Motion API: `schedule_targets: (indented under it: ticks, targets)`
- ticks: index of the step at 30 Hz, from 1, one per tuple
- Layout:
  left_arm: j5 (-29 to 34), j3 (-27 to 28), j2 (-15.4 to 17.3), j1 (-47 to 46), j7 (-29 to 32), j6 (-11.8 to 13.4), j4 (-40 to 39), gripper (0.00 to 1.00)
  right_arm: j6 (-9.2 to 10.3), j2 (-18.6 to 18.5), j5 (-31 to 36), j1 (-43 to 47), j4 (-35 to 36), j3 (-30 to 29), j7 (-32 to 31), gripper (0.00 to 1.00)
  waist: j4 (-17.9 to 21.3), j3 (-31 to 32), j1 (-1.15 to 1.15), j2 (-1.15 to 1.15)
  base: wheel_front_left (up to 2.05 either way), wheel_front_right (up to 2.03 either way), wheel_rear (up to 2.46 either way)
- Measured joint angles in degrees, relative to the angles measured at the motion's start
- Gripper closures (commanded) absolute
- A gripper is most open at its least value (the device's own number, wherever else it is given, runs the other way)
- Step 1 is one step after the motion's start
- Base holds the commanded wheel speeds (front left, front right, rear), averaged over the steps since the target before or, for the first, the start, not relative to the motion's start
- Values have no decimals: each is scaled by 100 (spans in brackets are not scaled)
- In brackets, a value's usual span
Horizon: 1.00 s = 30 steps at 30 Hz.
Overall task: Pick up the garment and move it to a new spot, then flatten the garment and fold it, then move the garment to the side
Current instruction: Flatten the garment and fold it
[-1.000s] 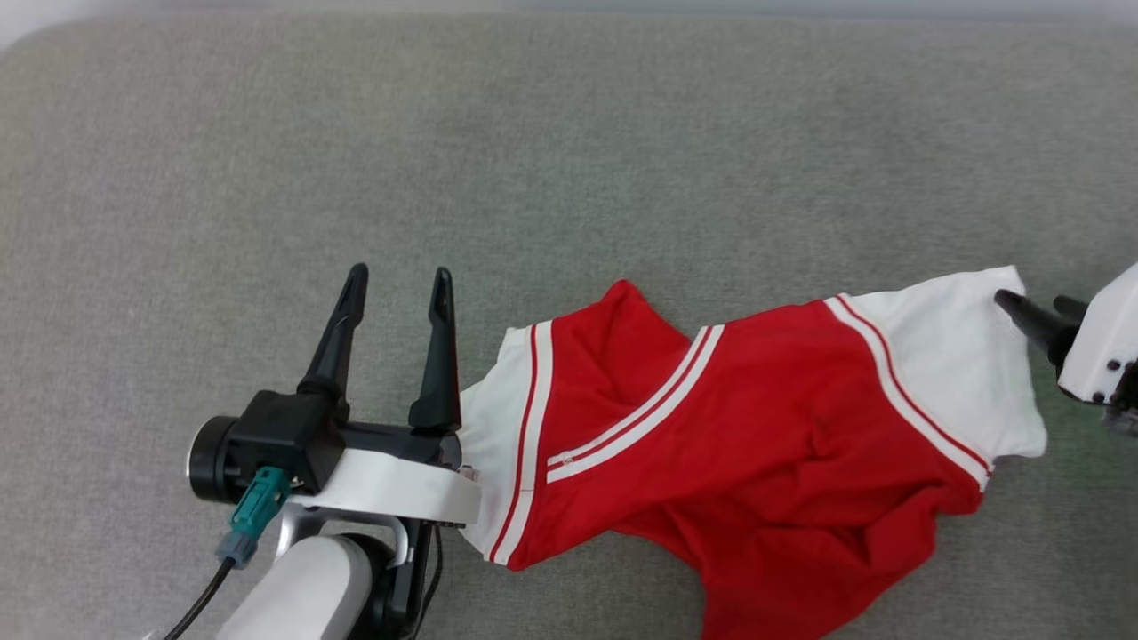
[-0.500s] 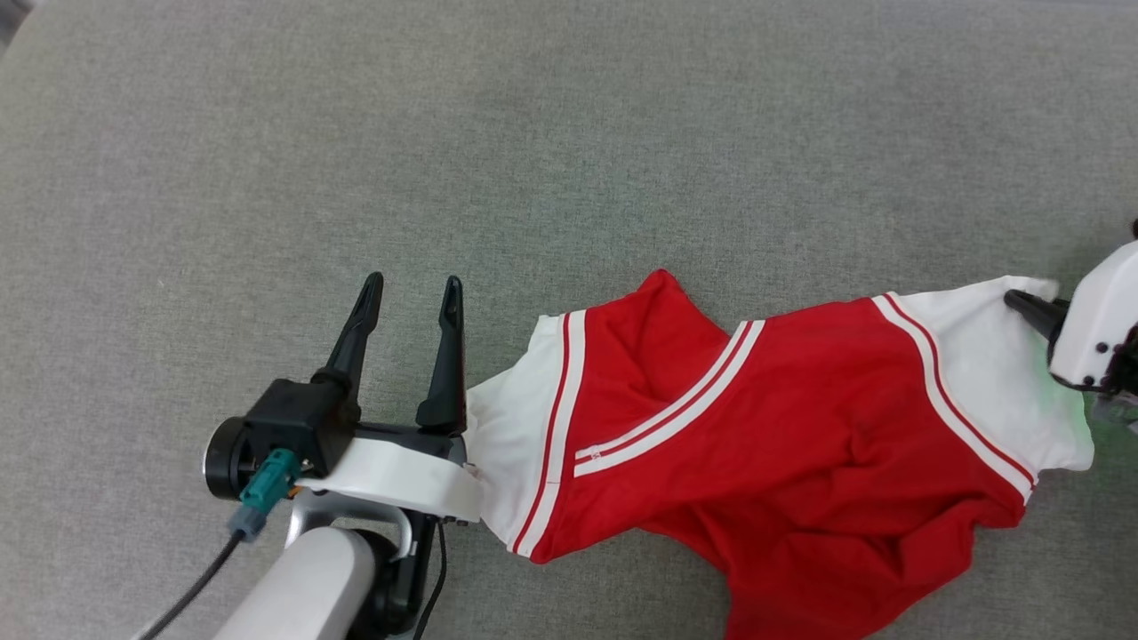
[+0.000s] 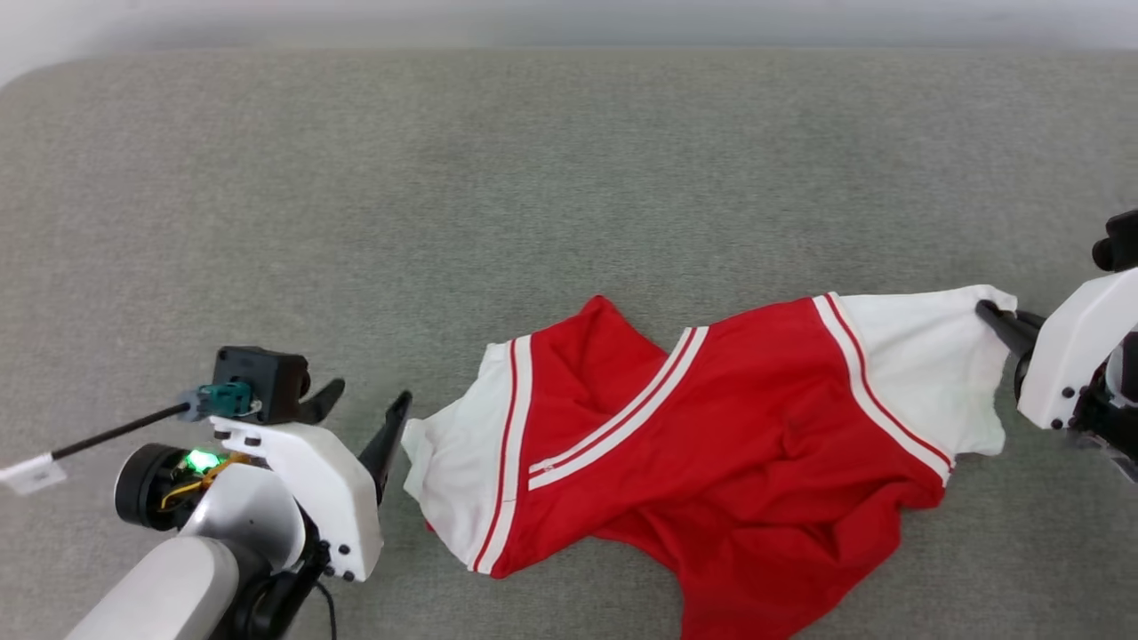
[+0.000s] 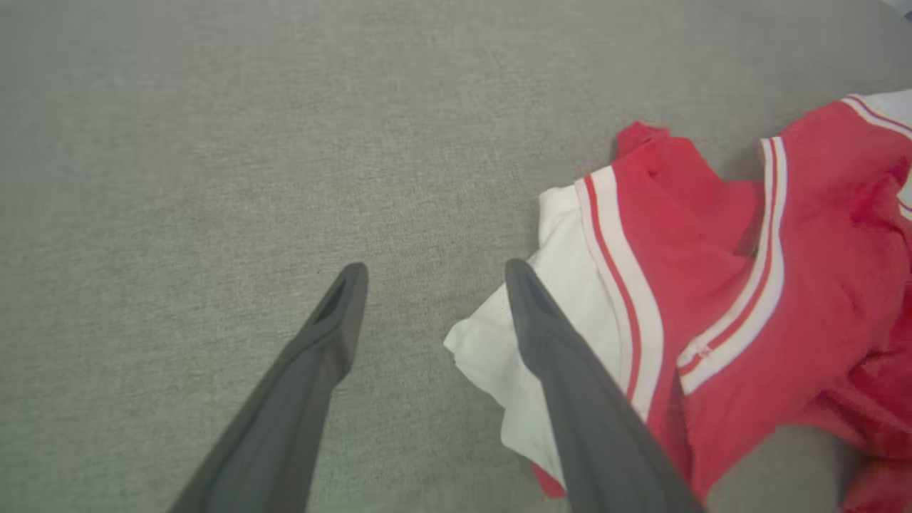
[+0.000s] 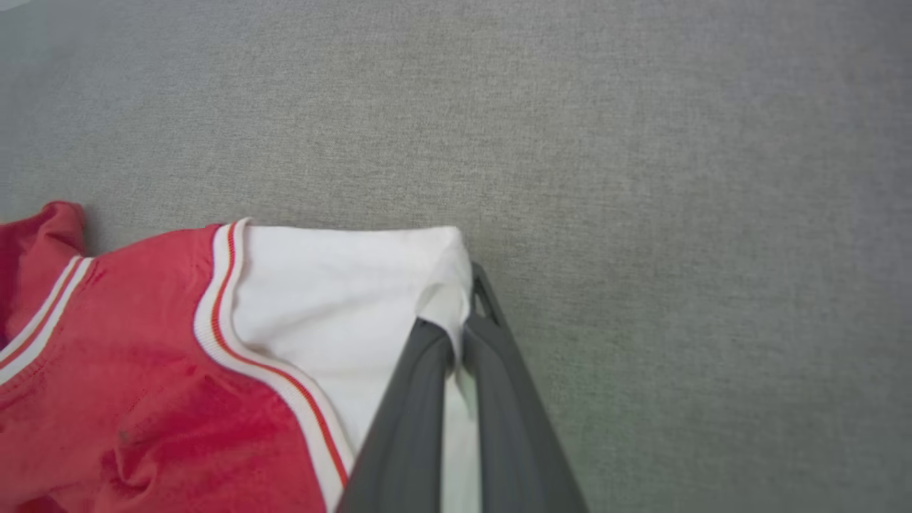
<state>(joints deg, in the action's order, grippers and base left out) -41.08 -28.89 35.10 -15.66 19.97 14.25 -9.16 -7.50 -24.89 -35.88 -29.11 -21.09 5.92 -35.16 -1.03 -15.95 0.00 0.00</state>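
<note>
In the head view the left gripper point(image 3: 372, 391) sits at the lower left of the frame, its two dark fingers spread apart with nothing between them. A black cable point(image 3: 116, 433) runs from its wrist toward the left edge. The finger nearer the middle of the frame ends just beside the left white sleeve point(image 3: 453, 453) of the shirt point(image 3: 711, 427); whether it touches the cloth cannot be told. In the left wrist view the left gripper point(image 4: 435, 267) shows bare grey between its fingers, and the shirt point(image 4: 719, 271) lies to the right, its white sleeve edge partly behind the right-hand finger.

The shirt lies crumpled across the lower middle and lower right of the head view – red body bunched in folds, striped trim crossing it at a slant, its lowest part running off the bottom edge. Its right white sleeve point(image 3: 916, 364) stretches toward the right edge of the frame, where the right gripper point(image 3: 985, 309) is clenched on the sleeve's upper corner. In the right wrist view the right gripper point(image 5: 456, 313) has white cloth pinched between its closed fingers, with the shirt point(image 5: 142, 356) spreading to the lower left.

The grey cloth surface point(image 3: 569, 178) lies bare above the shirt – across the whole upper half of the head view, up to a pale strip along the top edge and a rounded corner at the upper left.
</note>
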Motion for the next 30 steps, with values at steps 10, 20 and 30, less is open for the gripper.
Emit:
schedule_targets:
  ticks: [10, 20, 30]
  targets:
    - [-498, -202, 480, 82, 1391, -45, -147, 0, 0, 308, 160, 453, 702, -260, -153, 100, 391, -213, 0, 0, 0, 0, 0]
    - [-598, -355, 565, -378, 1990, -225, 454, 42, 0, 436, 215, 469, 903, -293, -245, 100, 550, -526, 0, 0, 0, 0, 0]
    - [-567, -277, 366, -585, 1635, -318, 787, 100, -1, 401, 213, 530, 1101, -350, -49, 100, 528, -395, 0, 0, 0, 0, 0]
